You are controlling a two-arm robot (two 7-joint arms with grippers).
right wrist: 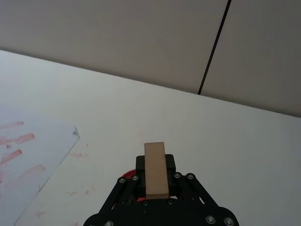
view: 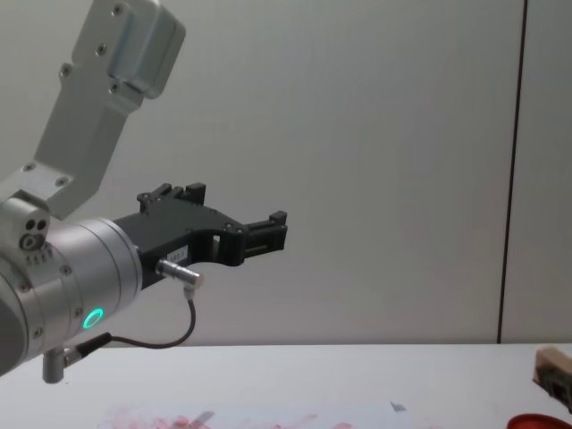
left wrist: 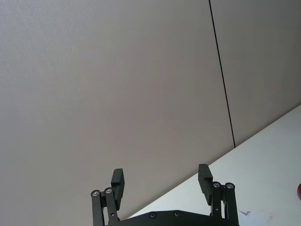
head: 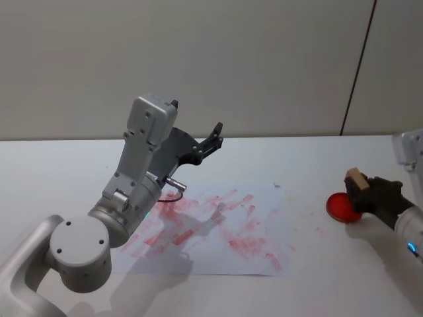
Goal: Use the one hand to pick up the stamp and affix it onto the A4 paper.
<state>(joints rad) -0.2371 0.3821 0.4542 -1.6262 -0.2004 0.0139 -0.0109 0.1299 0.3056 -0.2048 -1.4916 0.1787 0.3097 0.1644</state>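
**Wooden stamp gripped and lifted, red pad just below**

Wooden and pale tan, the stamp (head: 357,179) sat clamped in the right pincer (head: 367,193) at the right edge of the head view, raised over a red round ink pad (head: 342,207) on the white surface (head: 53,165). The right wrist view showed the block (right wrist: 155,168) standing upright between the closed black jaws, a sliver of the red pad just visible beneath them. In the chest view the stamp (view: 553,361) peeked in at the lower right corner, above the pad's rim (view: 540,420).

The A4 paper (head: 264,224) lay flat in the lower centre of the head view, already covered in pinkish-red smears and marks, and well apart from the stamp to its right.

The left pincer (head: 213,137) hung high at upper centre-left of the head view, above the paper's far edge, its fingers (left wrist: 117,181) spread wide and holding nothing; it looked parked.

Judged from this, the pick-up was done and inking appeared finished or nearly so. What remained was lowering the stamp onto the red pad and letting go of it.
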